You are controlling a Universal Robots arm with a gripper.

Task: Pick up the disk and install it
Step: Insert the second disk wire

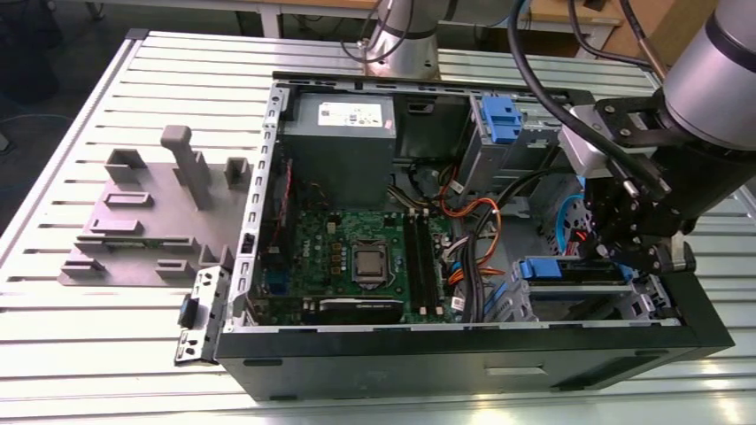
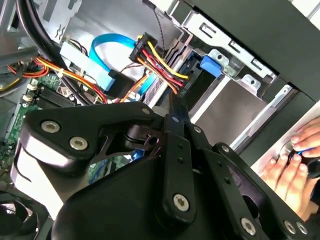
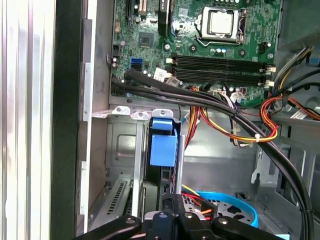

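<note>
At the near right corner of the open computer case (image 1: 473, 354), seen in the exterior view, the black gripper (image 1: 632, 252) hangs just above a silver drive cage (image 1: 579, 301). The disk (image 1: 555, 268), edged in bright blue plastic, sits in the top of that cage directly beside the gripper; in the first wrist view it appears as a blue carrier end (image 3: 163, 145) standing between the cage's metal rails. The jaws are closed. Further into the case lies the green motherboard (image 1: 366, 257), with red, yellow and orange cables (image 1: 473, 217) running beside it. At the far edge sits a grey power supply (image 1: 340, 128). In the second wrist view, a person's hand (image 2: 292, 167) rests outside the case.
</note>
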